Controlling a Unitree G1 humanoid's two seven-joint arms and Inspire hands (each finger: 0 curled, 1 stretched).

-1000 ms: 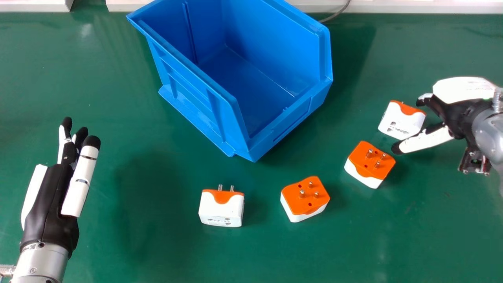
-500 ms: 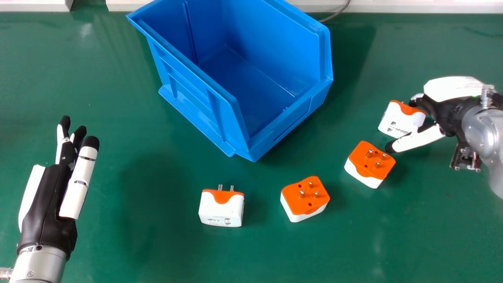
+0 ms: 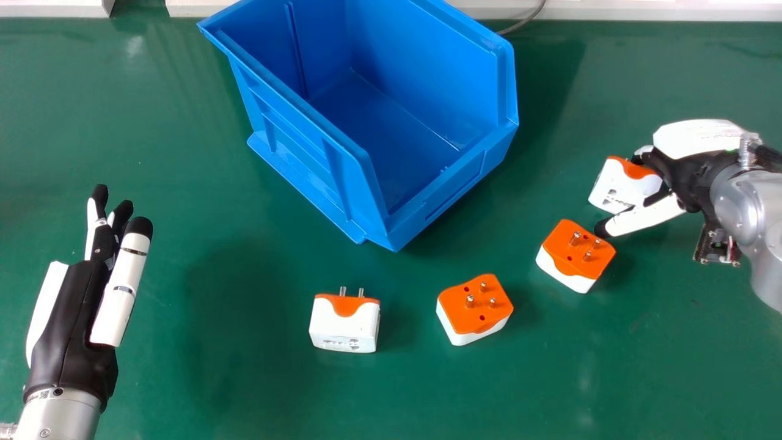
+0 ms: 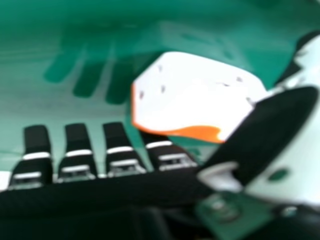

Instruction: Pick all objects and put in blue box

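- The green table spreads beneath.
- The blue box stands well apart from both hands.
- The left hand is wide; the right hand, also wide, straddles the far-right adapter.
- Its thumb could shove the neighbouring adapter, being just beside it in the head view.
- The right hand view reveals small holes facing its camera.

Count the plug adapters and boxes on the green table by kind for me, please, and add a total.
Orange-and-white plug adapters: 4
Blue open-fronted storage box: 1
Total: 5
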